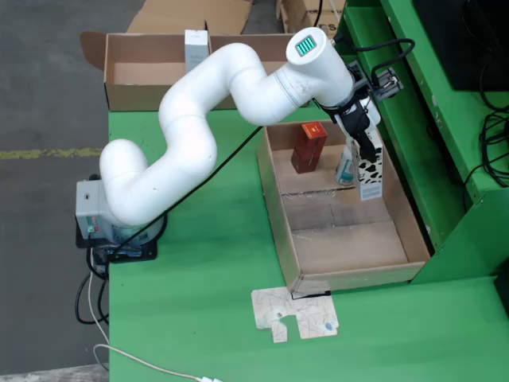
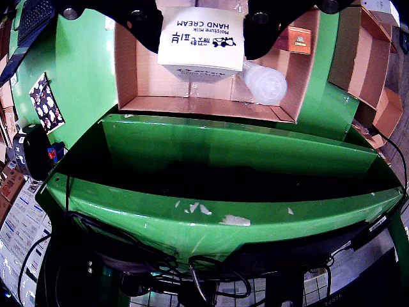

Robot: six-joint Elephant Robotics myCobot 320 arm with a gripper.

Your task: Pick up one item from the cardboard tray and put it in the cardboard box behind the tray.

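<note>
The black fingers (image 2: 146, 24) are pressing against both sides of the white hand cream carton (image 2: 200, 43) in the gripper-mounted view, one pad on each flank, so the gripper (image 2: 203, 25) is clenched on that carton. In the fixed view the same gripper (image 1: 364, 142) is sitting over the top of the carton (image 1: 371, 171), which is showing its black-and-white cow pattern and standing upright at the far right corner of the cardboard tray (image 1: 278, 207); whether its base is resting on the tray floor or hanging just clear cannot be told. A pale, translucent bottle (image 1: 345, 169) is standing just beside the carton on its left in the fixed view, and appearing at the carton's lower right in the gripper view (image 2: 264, 83). A red-brown box (image 1: 308, 147) is standing upright in the tray's far left corner, apart from the carton. The white arm (image 1: 191, 135) is curving from its grey base (image 1: 97, 211) at the left edge of the green table (image 1: 207, 270) across to the tray. The cardboard box (image 1: 147, 68) is sitting beyond the table's far edge, open, with a slim white carton (image 1: 196, 49) standing inside it. A flat printed cardboard scrap (image 1: 296, 314) is lying on the table just in front of the tray
</note>
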